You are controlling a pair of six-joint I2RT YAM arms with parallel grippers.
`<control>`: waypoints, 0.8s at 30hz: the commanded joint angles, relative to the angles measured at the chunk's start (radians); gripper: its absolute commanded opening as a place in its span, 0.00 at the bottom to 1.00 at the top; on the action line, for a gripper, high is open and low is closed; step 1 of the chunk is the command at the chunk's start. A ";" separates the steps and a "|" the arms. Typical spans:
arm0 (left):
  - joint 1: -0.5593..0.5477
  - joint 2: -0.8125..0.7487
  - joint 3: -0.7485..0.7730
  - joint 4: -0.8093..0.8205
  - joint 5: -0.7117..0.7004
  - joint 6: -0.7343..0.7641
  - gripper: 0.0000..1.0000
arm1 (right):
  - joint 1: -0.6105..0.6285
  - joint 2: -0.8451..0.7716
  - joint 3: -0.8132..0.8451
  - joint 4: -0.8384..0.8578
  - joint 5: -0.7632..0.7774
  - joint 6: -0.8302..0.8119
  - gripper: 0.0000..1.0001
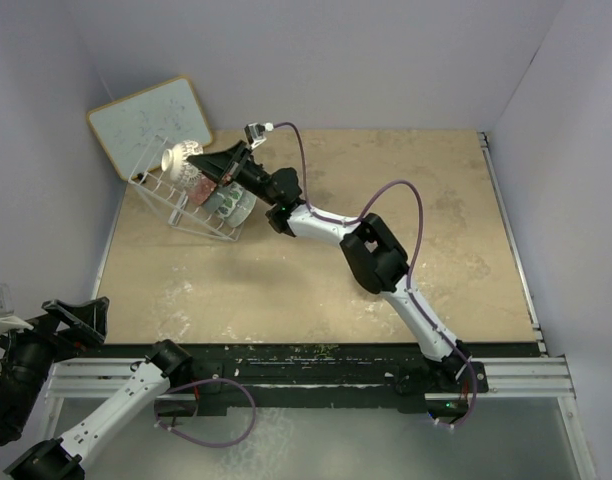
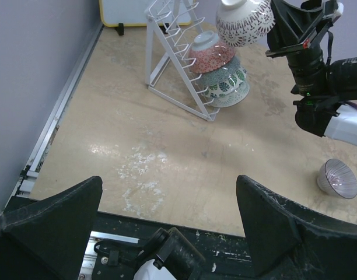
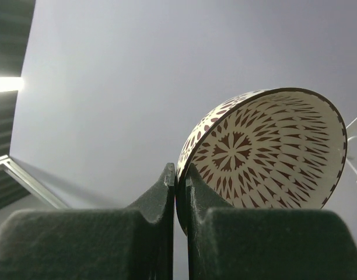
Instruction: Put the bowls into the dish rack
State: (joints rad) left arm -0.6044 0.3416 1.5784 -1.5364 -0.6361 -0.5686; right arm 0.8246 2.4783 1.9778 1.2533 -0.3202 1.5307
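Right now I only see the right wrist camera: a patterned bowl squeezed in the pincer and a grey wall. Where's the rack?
Observer: The dish rack stands just under your held bowl, at the far left of the table.
Child: Is it empty?
Observer: No, three bowls lean in it.
Child: Any left over?
Observer: One ribbed bowl sits loose on the table, nearer us than the rack.

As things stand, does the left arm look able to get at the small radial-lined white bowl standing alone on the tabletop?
Probably yes: bare table lies between the open left gripper and the radial-lined white bowl, though the right arm's forearm hangs close by it.
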 commanded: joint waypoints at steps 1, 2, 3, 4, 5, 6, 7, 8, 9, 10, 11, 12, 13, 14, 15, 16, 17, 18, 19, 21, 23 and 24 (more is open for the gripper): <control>-0.005 0.021 0.014 0.003 0.004 -0.015 0.99 | -0.001 0.003 0.134 0.155 0.130 0.072 0.00; -0.006 0.020 0.015 0.003 0.004 -0.015 0.99 | 0.001 0.010 0.139 0.149 0.140 0.071 0.00; -0.006 0.019 0.015 0.000 0.003 -0.017 0.99 | 0.002 0.016 0.136 0.144 0.149 0.071 0.00; -0.005 0.019 0.015 -0.001 0.003 -0.017 0.99 | 0.003 0.021 0.131 0.141 0.159 0.070 0.00; -0.006 0.018 0.015 -0.002 0.001 -0.017 0.99 | 0.002 0.028 0.125 0.139 0.168 0.071 0.00; -0.006 0.016 0.014 -0.004 0.002 -0.018 0.99 | 0.002 0.036 0.124 0.137 0.174 0.071 0.00; -0.006 0.016 0.014 -0.004 0.002 -0.019 0.99 | 0.002 0.045 0.130 0.134 0.176 0.072 0.00; -0.005 0.014 0.012 -0.005 0.001 -0.020 0.99 | 0.002 0.057 0.141 0.129 0.177 0.074 0.00; -0.005 0.013 0.012 -0.007 0.003 -0.022 0.99 | 0.004 0.069 0.153 0.127 0.181 0.080 0.00; -0.006 0.012 0.011 -0.010 0.003 -0.024 0.99 | 0.004 0.085 0.172 0.124 0.181 0.085 0.00; -0.006 0.010 0.010 -0.010 0.004 -0.024 0.99 | 0.004 0.104 0.197 0.117 0.179 0.094 0.00; -0.006 0.006 0.008 -0.010 0.005 -0.025 0.99 | 0.006 0.122 0.220 0.114 0.179 0.104 0.00; -0.006 0.005 0.006 -0.010 0.005 -0.025 0.99 | 0.005 0.141 0.245 0.109 0.179 0.117 0.00; -0.006 0.002 0.006 -0.009 0.005 -0.025 0.99 | 0.007 0.157 0.268 0.101 0.179 0.128 0.00; -0.006 0.000 0.004 -0.010 0.004 -0.025 0.99 | 0.008 0.170 0.284 0.094 0.180 0.136 0.00; -0.006 -0.002 0.004 -0.010 0.003 -0.025 0.99 | 0.009 0.176 0.290 0.088 0.182 0.142 0.00; -0.006 -0.003 0.003 -0.010 0.003 -0.024 0.99 | 0.011 0.178 0.287 0.081 0.184 0.143 0.00; -0.006 -0.004 0.002 -0.011 0.001 -0.024 0.99 | 0.012 0.171 0.277 0.073 0.185 0.143 0.00; -0.006 -0.005 0.001 -0.010 0.001 -0.023 0.99 | 0.013 0.163 0.260 0.069 0.189 0.138 0.00; -0.006 -0.003 -0.001 -0.009 0.000 -0.023 0.99 | 0.016 0.144 0.226 0.060 0.196 0.125 0.00; -0.006 -0.001 -0.001 -0.009 -0.002 -0.021 0.99 | 0.016 0.138 0.218 0.042 0.196 0.114 0.00; -0.006 0.001 0.000 -0.011 -0.002 -0.021 0.99 | 0.016 0.142 0.230 0.029 0.193 0.111 0.00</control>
State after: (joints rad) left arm -0.6048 0.3401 1.5784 -1.5520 -0.6361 -0.5838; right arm 0.8322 2.6965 2.1838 1.2098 -0.1642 1.6386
